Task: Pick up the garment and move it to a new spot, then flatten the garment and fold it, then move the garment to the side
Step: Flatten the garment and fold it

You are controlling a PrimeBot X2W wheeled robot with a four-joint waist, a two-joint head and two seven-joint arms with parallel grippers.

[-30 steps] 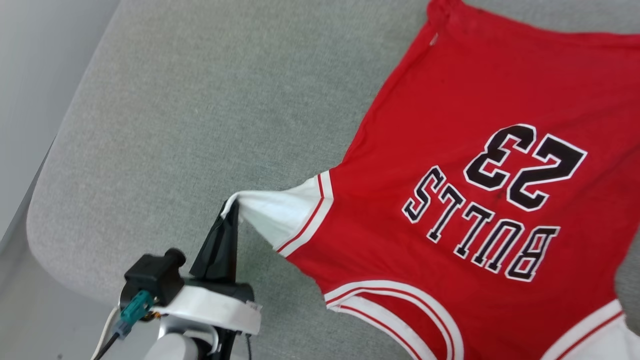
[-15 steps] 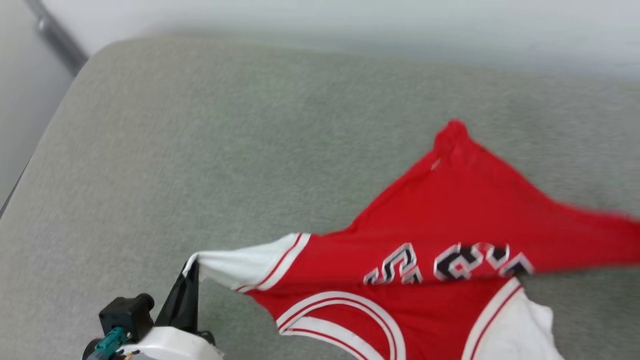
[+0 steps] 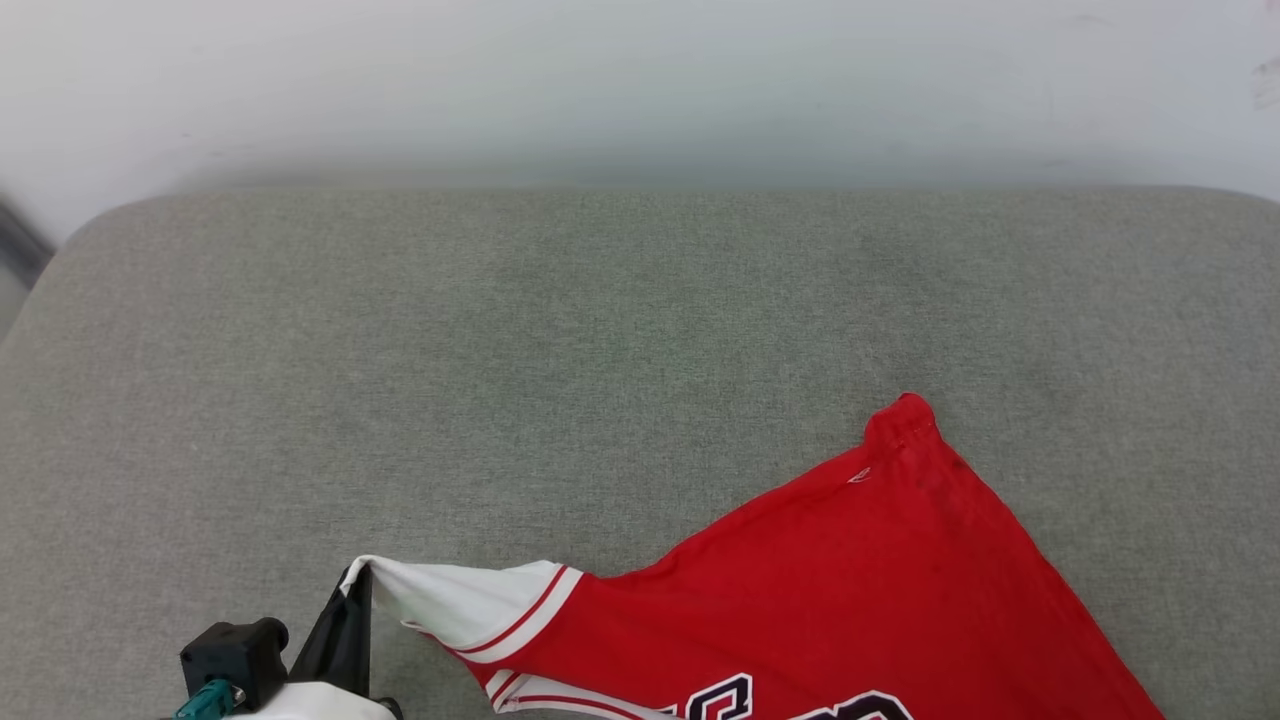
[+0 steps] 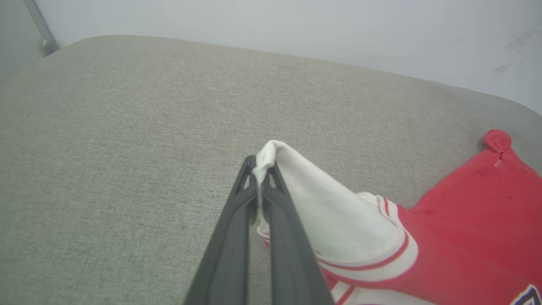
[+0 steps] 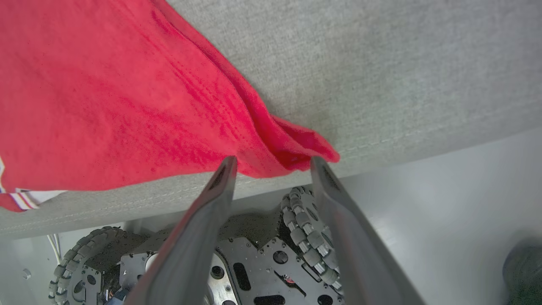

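Observation:
The garment [image 3: 880,590], a red jersey, lies on the grey cushion [image 3: 500,350] at the lower right of the head view. Only the tops of its black lettering [image 3: 730,698] show at the bottom edge. My left gripper [image 3: 357,590] is shut on the tip of the white sleeve [image 4: 330,220] and holds it pulled out to the left, just above the cushion. In the right wrist view my right gripper [image 5: 273,163] is open, its fingertips on either side of a bunched red corner of the garment [image 5: 106,84] near the cushion's edge.
A pale wall [image 3: 640,80] runs behind the cushion's far edge. Bare cushion stretches left of and beyond the jersey. Below the cushion's near edge [image 5: 381,144], the right wrist view shows my wheeled base [image 5: 305,237] and grey floor [image 5: 457,220].
The head camera has swung, so the wall now shows and the jersey sits lower, its lettering mostly cut off. My left gripper still holds the white sleeve.

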